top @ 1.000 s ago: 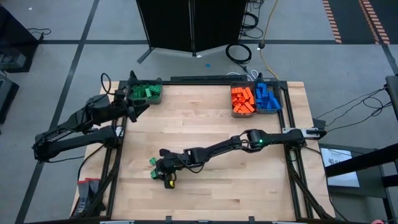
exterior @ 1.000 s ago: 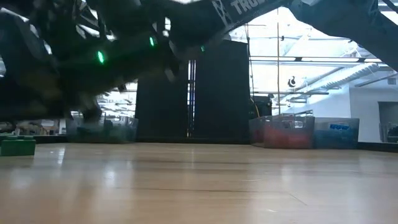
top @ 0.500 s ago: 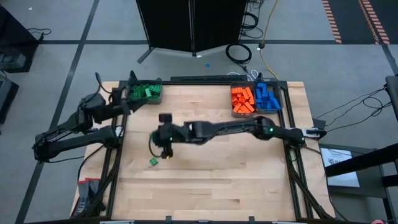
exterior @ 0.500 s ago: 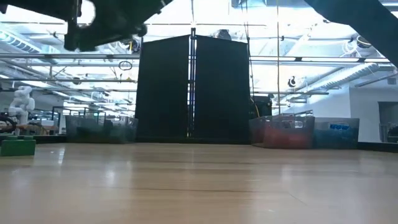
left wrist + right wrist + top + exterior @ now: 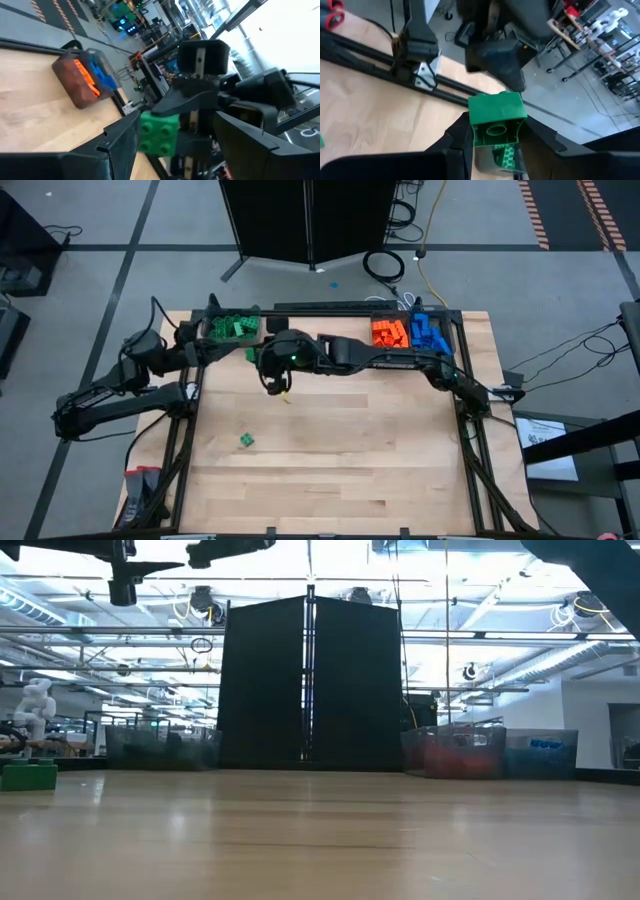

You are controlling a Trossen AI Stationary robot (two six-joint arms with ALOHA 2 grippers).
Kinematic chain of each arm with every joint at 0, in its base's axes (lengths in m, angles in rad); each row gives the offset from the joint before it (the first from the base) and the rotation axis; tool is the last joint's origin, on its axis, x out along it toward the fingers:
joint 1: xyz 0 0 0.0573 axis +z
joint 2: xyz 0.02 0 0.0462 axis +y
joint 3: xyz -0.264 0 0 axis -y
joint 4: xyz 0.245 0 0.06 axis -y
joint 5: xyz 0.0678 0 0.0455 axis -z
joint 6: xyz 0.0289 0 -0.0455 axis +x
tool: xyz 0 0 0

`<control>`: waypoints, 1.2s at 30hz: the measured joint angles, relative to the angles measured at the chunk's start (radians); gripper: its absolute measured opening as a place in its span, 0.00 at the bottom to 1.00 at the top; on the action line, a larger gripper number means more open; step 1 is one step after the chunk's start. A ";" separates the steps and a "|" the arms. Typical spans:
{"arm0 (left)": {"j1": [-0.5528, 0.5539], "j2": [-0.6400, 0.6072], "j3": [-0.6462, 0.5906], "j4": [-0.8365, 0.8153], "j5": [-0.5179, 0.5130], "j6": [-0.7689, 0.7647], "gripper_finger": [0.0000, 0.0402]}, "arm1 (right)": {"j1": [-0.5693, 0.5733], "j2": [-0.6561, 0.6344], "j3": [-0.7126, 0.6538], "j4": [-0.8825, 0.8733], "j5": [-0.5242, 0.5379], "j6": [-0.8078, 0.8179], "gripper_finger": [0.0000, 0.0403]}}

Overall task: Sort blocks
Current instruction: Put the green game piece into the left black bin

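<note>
My right gripper (image 5: 256,357) reaches across the table to a spot just beside the grey bin of green blocks (image 5: 232,328) and is shut on a small green studded block (image 5: 496,114). My left gripper (image 5: 206,350) hovers open at the table's far left, facing that block (image 5: 159,132) from close by. A second green block (image 5: 246,440) lies flat on the wood near the left side, also visible as the green block (image 5: 28,776) in the low view. Orange blocks (image 5: 390,340) and blue blocks (image 5: 430,337) fill two bins at the far right. My right gripper pinches the green block between its two fingers (image 5: 457,135), one on each of two opposite side walls (image 5: 476,131). The block's hollow underside faces the wrist camera. It is lifted clear of the table, and the fingers reach in from the table's right.
Three grey bins stand along the far edge: green at the left, orange and blue side by side at the right. The wooden top between them and the near edge holds only the single green block. Dark frame rails run along the table's sides.
My right gripper rose from the near-left part of the table with a green block and swung toward the far edge, ending beside the green bin. One green block stayed lying where it was. My left arm drew back slightly toward the left.
</note>
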 joint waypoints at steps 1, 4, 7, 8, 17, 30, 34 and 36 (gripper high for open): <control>-0.002 0.002 0.000 0.007 0.002 0.001 0.62 | 0.000 -0.003 0.003 0.000 0.000 0.000 0.27; -0.014 0.022 0.000 0.034 0.022 0.011 0.62 | 0.000 -0.003 0.003 0.017 -0.029 -0.023 0.27; -0.030 0.056 0.000 0.033 0.022 0.023 0.62 | 0.004 -0.001 0.002 0.033 -0.035 -0.026 0.27; -0.034 0.069 0.000 0.038 0.021 0.027 0.62 | 0.004 -0.001 0.002 0.040 -0.040 -0.025 0.27; -0.073 0.159 0.000 0.152 0.022 0.054 0.62 | 0.004 -0.001 0.002 0.045 -0.045 -0.037 0.27; -0.101 0.166 0.000 0.150 0.064 0.114 0.62 | -0.001 -0.001 0.002 0.046 -0.011 -0.096 0.27; -0.101 0.166 0.000 0.151 0.063 0.133 0.62 | -0.003 -0.001 0.002 0.053 -0.008 -0.102 0.27; -0.101 0.170 0.000 0.153 0.063 0.142 0.62 | -0.004 -0.001 0.002 0.061 -0.002 -0.114 0.27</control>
